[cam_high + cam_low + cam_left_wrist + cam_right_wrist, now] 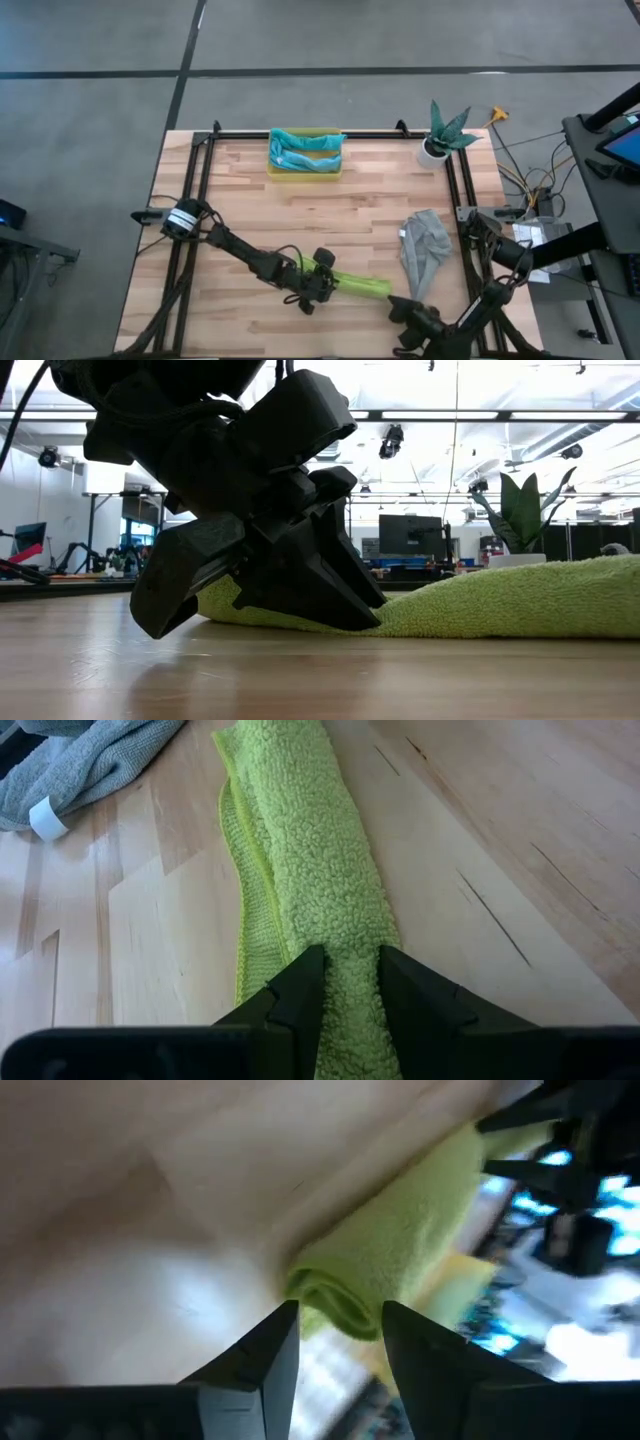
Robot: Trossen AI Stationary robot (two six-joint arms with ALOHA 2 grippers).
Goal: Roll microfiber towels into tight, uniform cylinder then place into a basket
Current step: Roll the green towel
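- Right claw (400,306) sits at about 5 o'clock on the bench (350,215), right at the end of the lime green towel (362,286). In the right wrist view its 2 fingers are spread, with the roll's end (345,1305) just past the tips and not pinched.
- Left claw (322,285) is around 6 o'clock, pinching the other end of that towel. The left wrist view shows both fingers pressed into the fuzzy roll (320,870).
- Grey towel (424,250) lies crumpled at roughly 4 o'clock, apart from the green one.
- White plant pot (433,151) stands up at 1 o'clock.
- Basket (304,168) is at 12 o'clock by the far edge, with teal cloth (305,150) already inside.
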